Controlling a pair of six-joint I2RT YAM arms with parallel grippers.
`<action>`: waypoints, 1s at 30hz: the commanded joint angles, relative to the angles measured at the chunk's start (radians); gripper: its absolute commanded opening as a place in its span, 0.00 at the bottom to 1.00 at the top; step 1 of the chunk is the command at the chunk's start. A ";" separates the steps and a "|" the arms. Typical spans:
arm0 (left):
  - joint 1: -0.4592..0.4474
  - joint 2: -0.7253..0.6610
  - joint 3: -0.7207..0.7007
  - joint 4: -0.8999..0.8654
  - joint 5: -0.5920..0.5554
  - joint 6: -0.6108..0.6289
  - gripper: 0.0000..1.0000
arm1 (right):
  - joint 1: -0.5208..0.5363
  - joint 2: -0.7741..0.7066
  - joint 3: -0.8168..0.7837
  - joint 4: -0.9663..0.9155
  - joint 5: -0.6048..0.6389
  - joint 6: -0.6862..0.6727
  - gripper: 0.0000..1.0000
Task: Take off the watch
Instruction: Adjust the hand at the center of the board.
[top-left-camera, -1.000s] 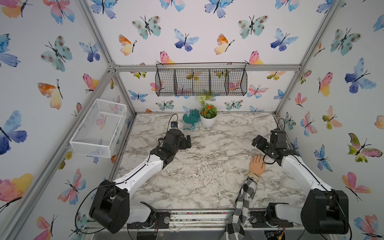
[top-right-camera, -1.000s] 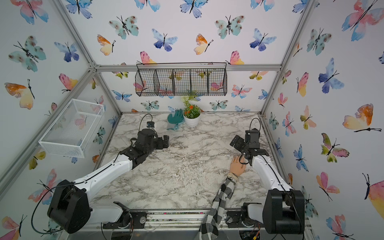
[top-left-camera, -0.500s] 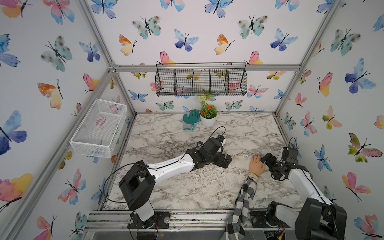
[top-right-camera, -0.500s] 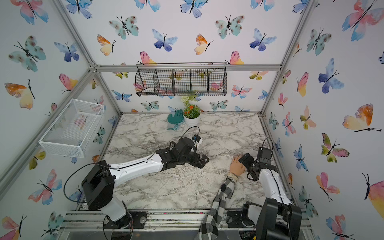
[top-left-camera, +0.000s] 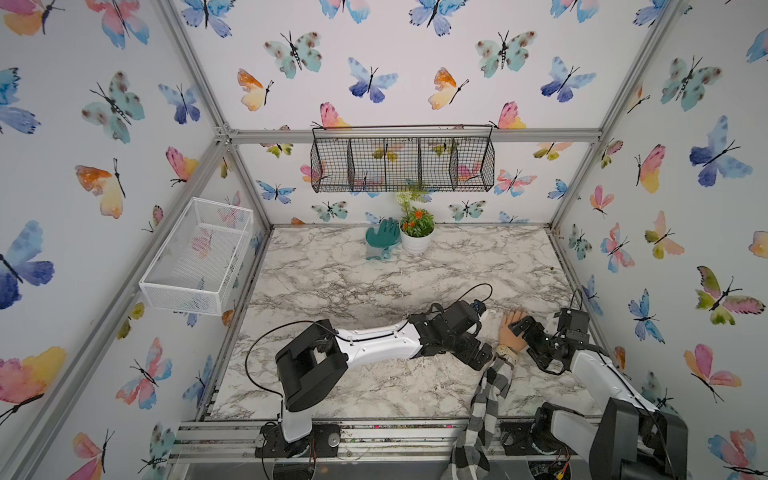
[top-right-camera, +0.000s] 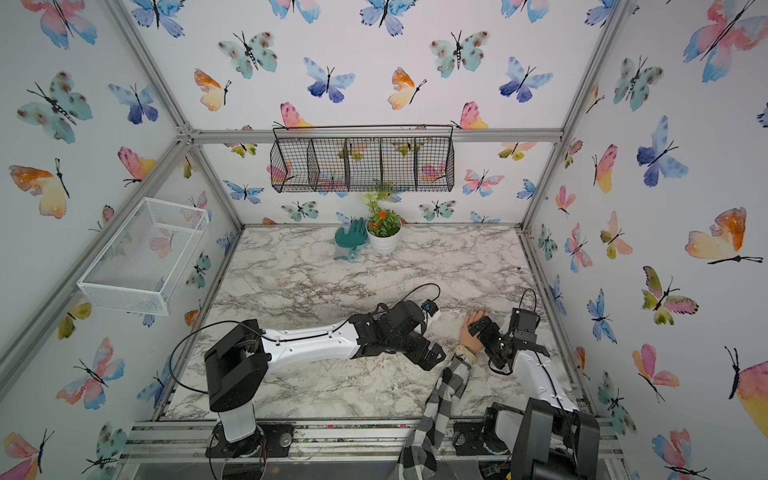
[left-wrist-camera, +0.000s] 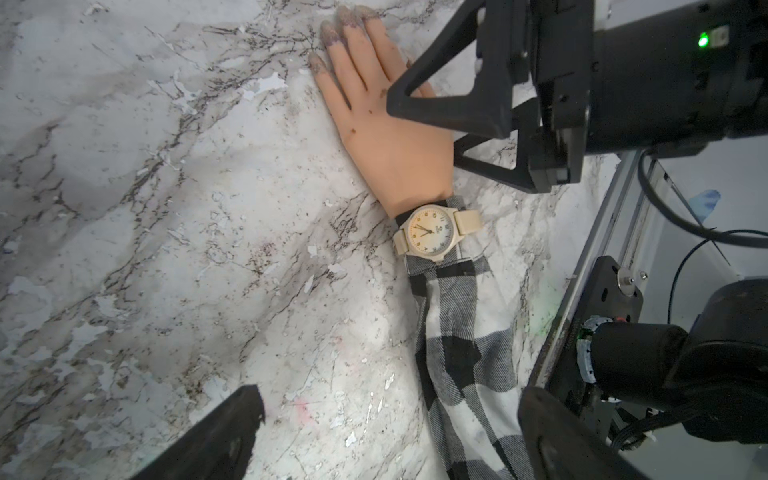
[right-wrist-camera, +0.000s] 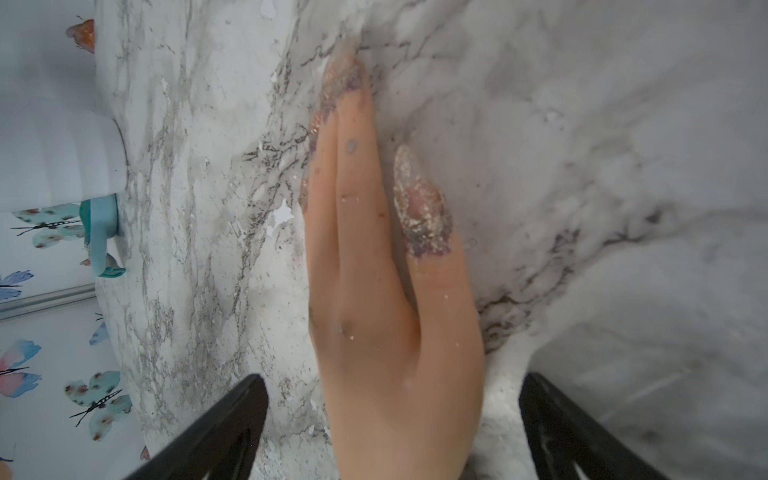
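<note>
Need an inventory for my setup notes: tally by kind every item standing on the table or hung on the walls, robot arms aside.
Wire basket: 2 (black, white)
Mannequin hand: 1
Watch: 1
Checked sleeve: 1
Teal glove: 1
Potted plant: 1
Total: 7

We find the mannequin hand flat on the bench. Around its wrist, over the sleeve cuff, sits the watch. The right gripper is over the hand, and the left gripper is beside its wrist, leftward.
</note>
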 joint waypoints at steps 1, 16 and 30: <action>-0.008 0.037 0.025 -0.011 0.022 0.013 0.98 | -0.008 0.013 -0.041 0.092 -0.049 -0.017 0.98; -0.012 0.094 0.005 0.030 0.044 0.019 0.98 | -0.008 0.023 -0.122 0.259 -0.149 -0.015 0.79; -0.007 0.061 -0.020 0.032 0.001 0.018 0.98 | -0.008 0.062 -0.125 0.307 -0.178 0.007 0.33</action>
